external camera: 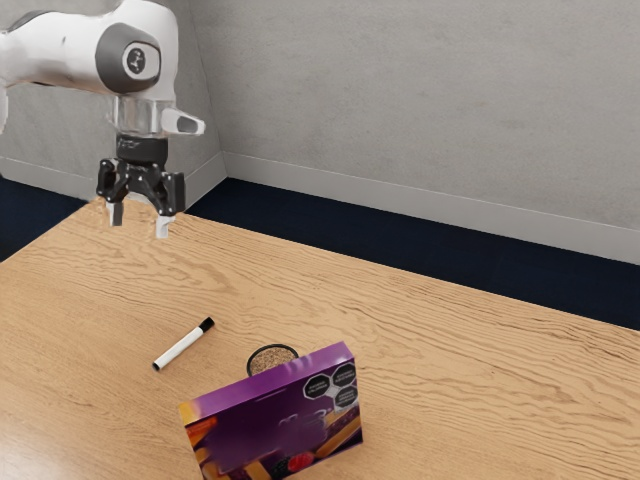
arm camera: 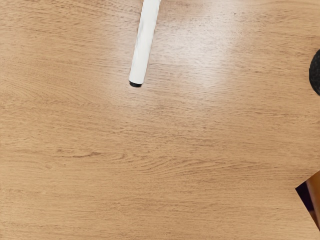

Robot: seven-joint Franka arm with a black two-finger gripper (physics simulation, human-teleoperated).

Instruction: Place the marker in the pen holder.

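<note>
The black two-finger gripper hangs in the air, its fingers spread with a clear gap between them and nothing in it. In the exterior view, the black-capped white marker lies flat on the wooden tabletop, at about five o'clock from the gripper and well apart from it. Its cap points between one and two o'clock.

At three o'clock from the marker is a round, dark-rimmed container — probably the pen holder, though the purple printed box hides much of it. The box stands at four o'clock from the marker — whether it touches the container, I cannot tell. The marker is outside the container.
</note>
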